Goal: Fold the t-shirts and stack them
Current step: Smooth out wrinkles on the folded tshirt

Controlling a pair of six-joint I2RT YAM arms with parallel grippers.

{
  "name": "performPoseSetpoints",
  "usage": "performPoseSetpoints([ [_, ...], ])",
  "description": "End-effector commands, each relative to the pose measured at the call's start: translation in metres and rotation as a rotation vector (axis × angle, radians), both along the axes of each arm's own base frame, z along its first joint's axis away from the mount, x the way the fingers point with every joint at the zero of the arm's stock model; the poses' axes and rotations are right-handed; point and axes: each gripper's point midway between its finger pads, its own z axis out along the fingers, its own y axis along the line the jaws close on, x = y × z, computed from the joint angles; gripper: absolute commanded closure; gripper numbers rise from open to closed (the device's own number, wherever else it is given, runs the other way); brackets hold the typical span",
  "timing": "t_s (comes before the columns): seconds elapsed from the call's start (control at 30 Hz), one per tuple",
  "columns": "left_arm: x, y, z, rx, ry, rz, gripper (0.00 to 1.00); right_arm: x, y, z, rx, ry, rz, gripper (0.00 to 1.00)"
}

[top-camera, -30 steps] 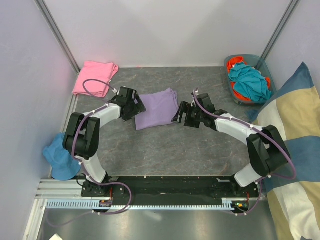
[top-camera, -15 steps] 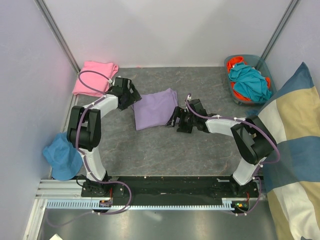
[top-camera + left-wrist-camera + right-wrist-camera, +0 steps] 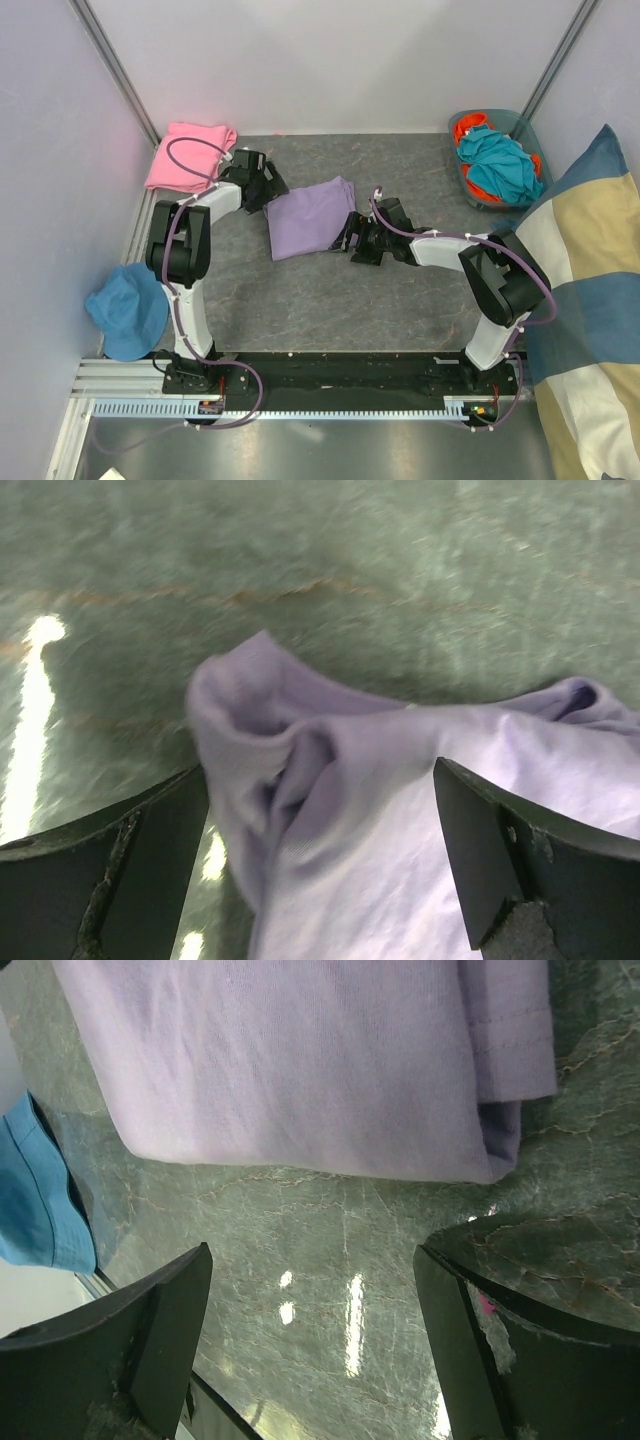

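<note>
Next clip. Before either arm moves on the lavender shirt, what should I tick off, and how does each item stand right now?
1. Left gripper open: ok.
2. Right gripper open, nothing held: ok.
3. Lavender t-shirt folded flat: not ok; the corner between the left fingers is bunched up.
4. Left fingers astride that corner: ok.
5. Right fingers astride the shirt's edge: not ok; only bare table lies between them, and the edge is ahead of them.
6. Pink t-shirt folded, lying apart from the lavender one: ok.
</note>
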Motion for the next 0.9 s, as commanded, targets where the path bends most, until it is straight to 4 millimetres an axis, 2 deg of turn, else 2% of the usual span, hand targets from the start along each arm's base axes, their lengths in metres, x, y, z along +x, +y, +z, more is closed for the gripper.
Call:
performPoseSetpoints([
  [0.0,0.027,-0.02,0.007,-0.058,-0.075,-0.102,0.0,-0.002,0.0,-0.008,-0.018,0.01,0.005,0.1],
  [0.2,0.038,-0.049,0.006,-0.167,-0.098,-0.221,0.03,-0.001,-0.003,-0.008,-0.038,0.01,0.003,0.1],
  [0.3,0.031,-0.054,0.002,-0.188,-0.081,-0.246,0.2,-0.001,-0.004,-0.009,-0.05,0.008,-0.001,0.09],
  [0.33,0.029,-0.055,0.002,-0.199,-0.078,-0.256,0.43,0.0,-0.005,-0.009,-0.053,0.008,-0.004,0.09],
  [0.37,0.022,-0.056,-0.003,-0.203,-0.064,-0.265,0.56,0.0,-0.006,-0.011,-0.059,0.01,-0.002,0.09],
  [0.4,0.02,-0.056,0.0,-0.206,-0.068,-0.266,0.62,0.002,-0.007,-0.012,-0.066,0.011,-0.007,0.09],
  [0.43,0.016,-0.055,-0.003,-0.207,-0.058,-0.265,0.87,0.002,-0.007,-0.013,-0.07,0.015,-0.007,0.09],
  [0.47,0.009,-0.053,-0.01,-0.204,-0.036,-0.257,0.98,0.001,-0.007,-0.016,-0.075,0.02,-0.004,0.09],
  [0.5,0.006,-0.053,-0.007,-0.208,-0.037,-0.251,0.98,0.003,-0.007,-0.017,-0.081,0.019,-0.006,0.09],
  [0.57,-0.008,-0.049,-0.016,-0.206,-0.001,-0.235,0.98,0.004,-0.009,-0.021,-0.091,0.027,-0.011,0.09],
  [0.63,-0.017,-0.045,-0.011,-0.208,0.009,-0.204,0.98,0.007,-0.012,-0.023,-0.102,0.026,-0.018,0.09],
  [0.67,-0.03,-0.041,-0.021,-0.205,0.045,-0.188,0.98,0.008,-0.014,-0.024,-0.107,0.029,-0.021,0.09],
  [0.7,-0.036,-0.038,-0.022,-0.205,0.06,-0.159,0.98,0.01,-0.015,-0.023,-0.109,0.027,-0.022,0.09],
  [0.73,-0.042,-0.036,-0.015,-0.204,0.058,-0.146,0.98,0.012,-0.019,-0.024,-0.113,0.025,-0.03,0.09],
  [0.77,-0.058,-0.031,-0.023,-0.203,0.101,-0.115,0.98,0.012,-0.021,-0.024,-0.118,0.032,-0.031,0.09],
  [0.8,-0.065,-0.024,-0.025,-0.183,0.115,-0.074,0.98,0.015,-0.023,-0.023,-0.122,0.025,-0.031,0.09],
  [0.83,-0.084,-0.018,-0.027,-0.178,0.155,-0.045,0.98,0.018,-0.025,-0.021,-0.125,0.019,-0.038,0.09],
  [0.87,-0.093,-0.016,-0.027,-0.191,0.17,-0.005,0.98,0.019,-0.027,-0.02,-0.129,0.015,-0.039,0.09],
])
